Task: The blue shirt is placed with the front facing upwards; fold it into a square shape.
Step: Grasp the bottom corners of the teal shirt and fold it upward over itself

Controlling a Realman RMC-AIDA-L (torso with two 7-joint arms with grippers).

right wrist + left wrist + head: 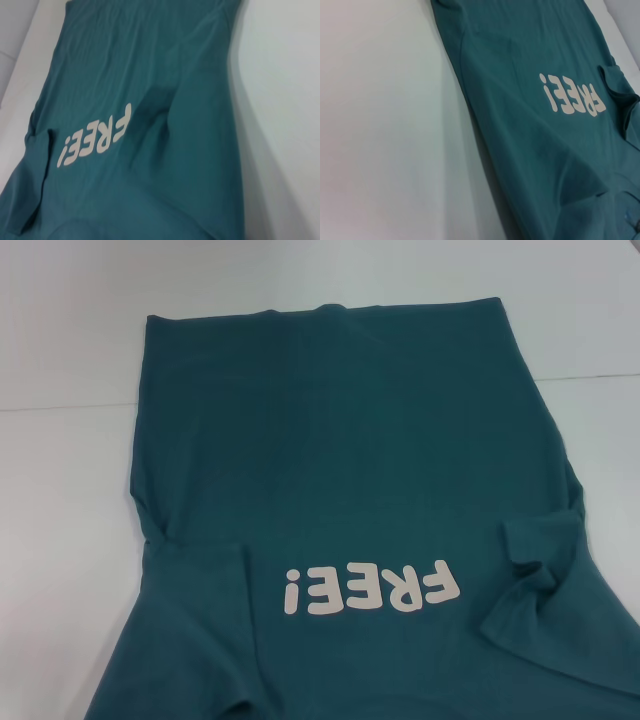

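I see the dark teal-blue cotton shirt (340, 450) flat on the white counter (60, 360), hem toward twelve o'clock, sleeves tucked inward for squaring; neither hand shows, so I cannot tell their state.

Both arms out of the shot

No gripper, finger or arm shows in the head view or in either wrist view, so their pose and whether the fingers are open or closed can't be told. Each wrist camera sits raised, looking down at an angle.

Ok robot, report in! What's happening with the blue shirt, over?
Both grippers out of view. Blue shirt flat on table, lettering up, sleeves tucked inward. Nothing in the way.
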